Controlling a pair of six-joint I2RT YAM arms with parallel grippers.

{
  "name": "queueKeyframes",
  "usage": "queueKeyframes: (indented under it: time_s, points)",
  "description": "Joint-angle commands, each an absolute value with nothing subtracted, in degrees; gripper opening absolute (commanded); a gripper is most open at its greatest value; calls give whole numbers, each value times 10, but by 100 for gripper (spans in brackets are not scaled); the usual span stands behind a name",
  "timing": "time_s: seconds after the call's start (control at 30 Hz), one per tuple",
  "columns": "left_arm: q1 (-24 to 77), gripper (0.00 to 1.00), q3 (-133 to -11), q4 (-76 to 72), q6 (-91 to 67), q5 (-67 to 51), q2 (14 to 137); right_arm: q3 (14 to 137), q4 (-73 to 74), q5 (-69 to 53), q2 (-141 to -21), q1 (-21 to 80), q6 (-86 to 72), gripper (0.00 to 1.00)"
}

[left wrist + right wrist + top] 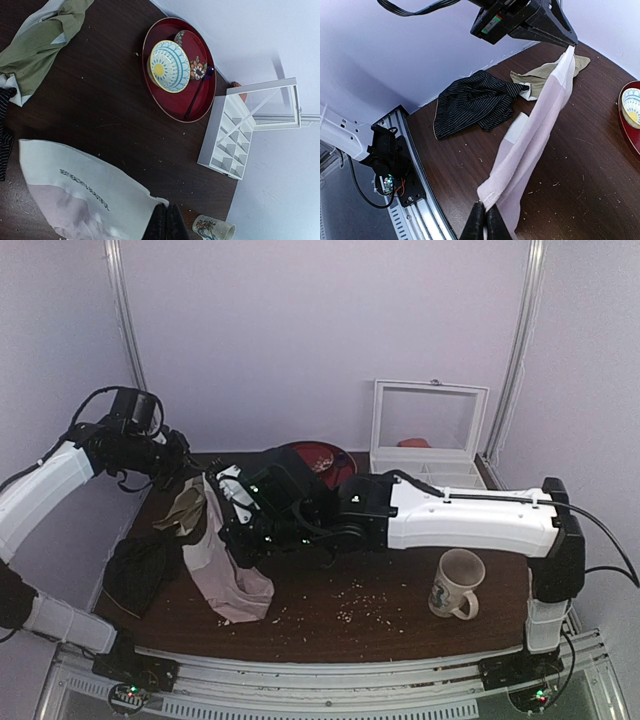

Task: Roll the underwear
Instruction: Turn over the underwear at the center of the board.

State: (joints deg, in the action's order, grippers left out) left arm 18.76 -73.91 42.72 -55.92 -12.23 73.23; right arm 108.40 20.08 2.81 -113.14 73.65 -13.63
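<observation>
The pale pink underwear (235, 580) hangs stretched between both grippers above the dark table. My left gripper (167, 225) is shut on a corner of its whitish waistband (80, 175), which has printed text on it. In the top view it sits at the upper left (195, 477). It also shows in the right wrist view (568, 46), pinching the top end. My right gripper (482, 222) is shut on a hemmed pink edge at the lower end of the underwear (535, 135). In the top view it is beside the cloth (225, 540).
A black striped cloth (140, 570) and a beige-olive cloth (185, 510) lie at the left. A red tray (200, 95) holding a patterned bowl (169, 66) is at the back. A white compartment box (430, 440) and a mug (457, 583) stand at the right. Crumbs dot the table.
</observation>
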Motion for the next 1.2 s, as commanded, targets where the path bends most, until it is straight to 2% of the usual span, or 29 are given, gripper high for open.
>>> queueKeyframes:
  time_s: [0.0, 0.3, 0.63, 0.9, 1.17]
  points:
    - [186, 0, -784, 386, -539, -115, 712, 1127, 211, 8, -1130, 744, -141, 0]
    - [185, 0, -782, 434, -515, -95, 629, 1267, 278, 10, -1201, 792, -121, 0]
    - [184, 0, -821, 498, -497, -68, 567, 1312, 261, -10, -1222, 820, -150, 0]
    - [189, 0, -801, 455, -532, -117, 638, 1146, 172, 10, -1128, 807, -182, 0]
    - [249, 0, -774, 372, -541, -87, 759, 907, 44, -1, -1030, 740, -270, 0]
